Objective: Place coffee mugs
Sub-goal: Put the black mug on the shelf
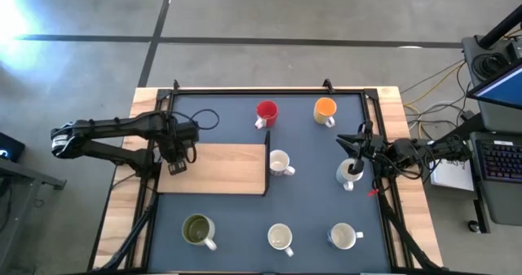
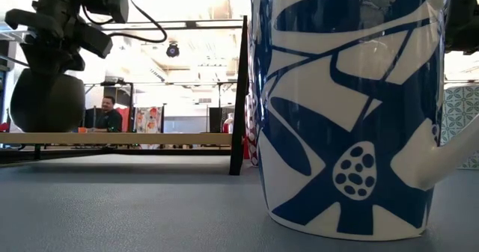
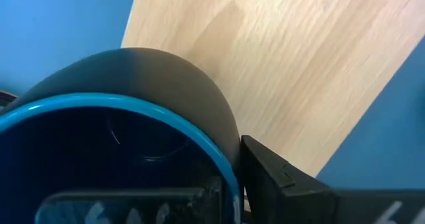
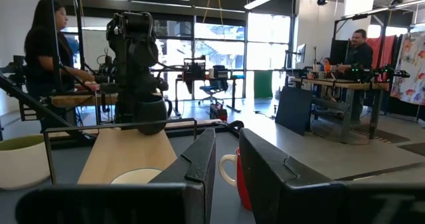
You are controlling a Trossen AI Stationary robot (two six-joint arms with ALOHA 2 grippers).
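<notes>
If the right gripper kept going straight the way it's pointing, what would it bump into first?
Probably the left arm: the right gripper points left across the table. The red mug is below that line, and depth is unclear.

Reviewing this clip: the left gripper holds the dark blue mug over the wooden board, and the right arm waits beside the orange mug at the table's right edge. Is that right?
Not quite. The right gripper is at a white mug, not the orange mug, which stands apart near the table's far edge; the high view shows this. The rest holds: the left gripper has the dark blue mug over the wooden board.
</notes>
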